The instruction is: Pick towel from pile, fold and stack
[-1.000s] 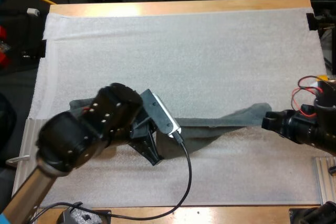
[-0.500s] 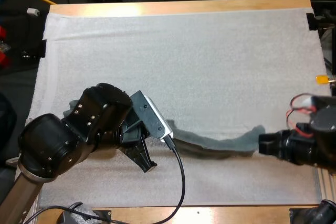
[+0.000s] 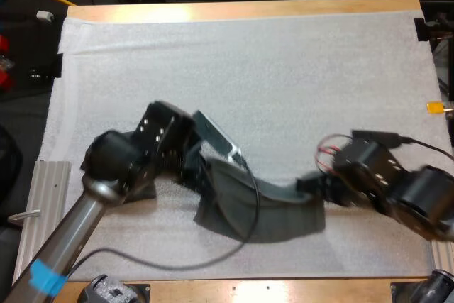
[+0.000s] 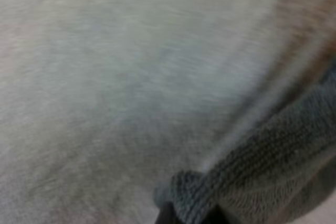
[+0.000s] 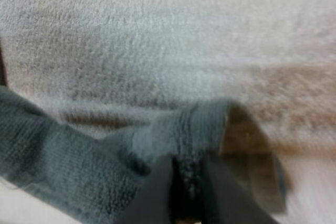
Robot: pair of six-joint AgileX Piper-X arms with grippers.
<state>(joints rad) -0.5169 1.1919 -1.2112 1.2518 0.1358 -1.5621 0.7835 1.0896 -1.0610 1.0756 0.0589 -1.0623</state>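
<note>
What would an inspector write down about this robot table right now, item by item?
Surface: white mat lying flat on a wooden table.
Job's things: two dark grey-green towels, one lying on the mat under the left arm, the other strung between the two grippers, with its middle sagging onto the mat's near part.
Clutter: nothing seen.
Grippers: left gripper is shut on the strung towel's left end. Right gripper is shut on its right end, with the fingers pressing the cloth from both sides.
Cables: nothing seen besides the robot's own.
Surroundings: a metal rail beside the mat's left edge, and dark space beyond the table's far side.
</note>
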